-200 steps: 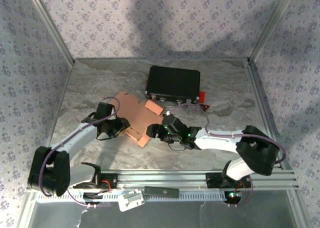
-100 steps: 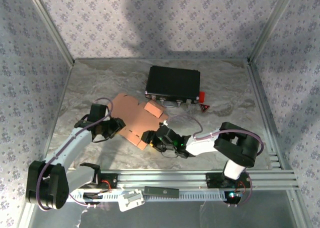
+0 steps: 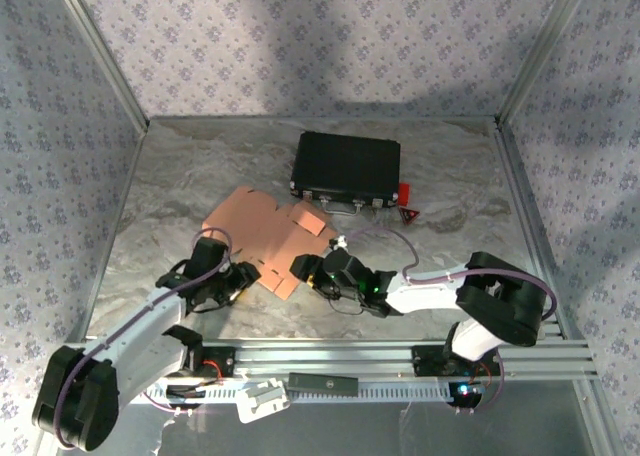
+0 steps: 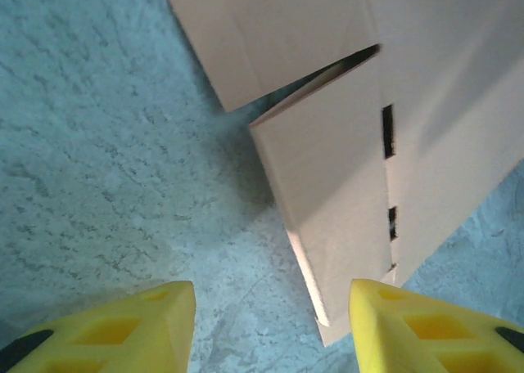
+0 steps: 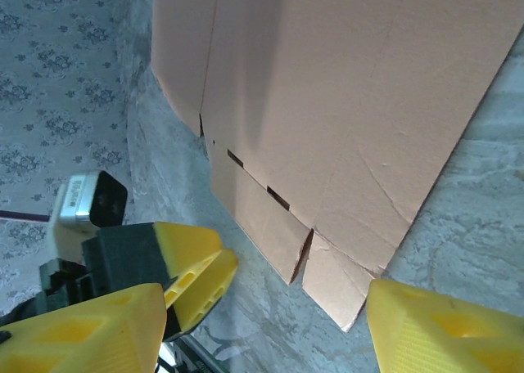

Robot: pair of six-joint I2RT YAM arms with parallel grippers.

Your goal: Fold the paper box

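Salmon-orange cardboard paper box (image 3: pixel 265 234) lies flat; left hand (image 3: pixel 238 276) and right hand (image 3: pixel 302 268) hang part-open, empty, at its near flap (image 4: pixel 327 209): slip a finger underneath, fold along the slotted crease.

The top camera looked down from above and behind the arm bases, taking in the whole desk (image 3: pixel 160 196). The left wrist camera hung close over the desk, looking past the left fingers (image 4: pixel 155 324) at the box (image 4: pixel 327 185). The right wrist camera, equally near, faced the same box past the right fingers (image 5: pixel 82 332) from the opposite side, catching the left fingers too.
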